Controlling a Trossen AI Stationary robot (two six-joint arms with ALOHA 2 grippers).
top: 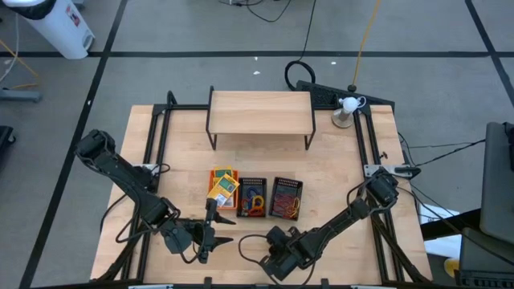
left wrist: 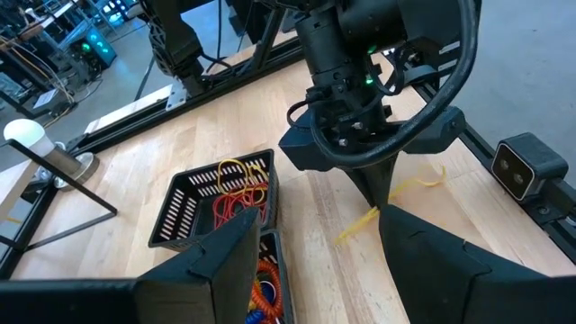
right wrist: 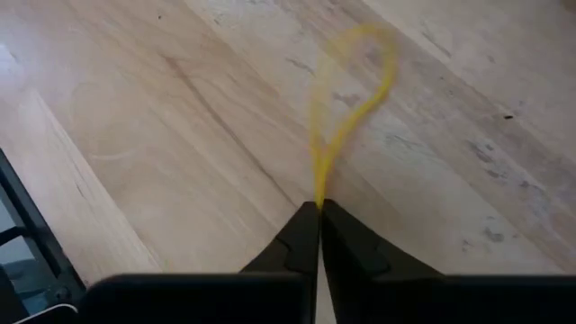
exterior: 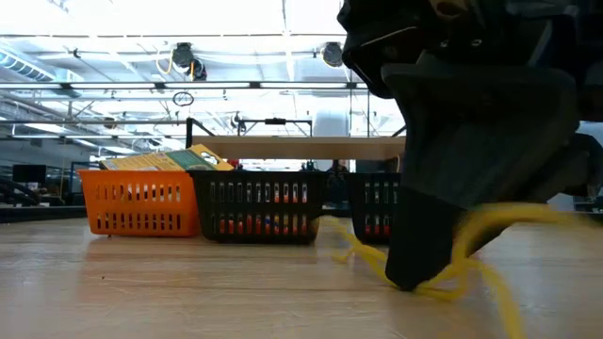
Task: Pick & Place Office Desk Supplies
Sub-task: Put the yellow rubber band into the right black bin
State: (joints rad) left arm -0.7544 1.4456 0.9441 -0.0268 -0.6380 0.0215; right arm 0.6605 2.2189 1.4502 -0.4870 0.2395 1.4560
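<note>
Yellow rubber band in closed right pincer

- The thin rubber-band loop pinched at the dark right gripper is bright yellow.
- The light wooden table top shows pale tan grain with faint darker streaks.
- The small orange mesh bin holds yellow-and-green rectangular packs with touches of orange.
- The middle black mesh bin carries red, orange and yellow loops, with a little blue.
- The other black mesh bin shows reddish and purple strands.
- The light wooden shelf is pale tan on black legs.
- The left gripper is dark grey.
</note>
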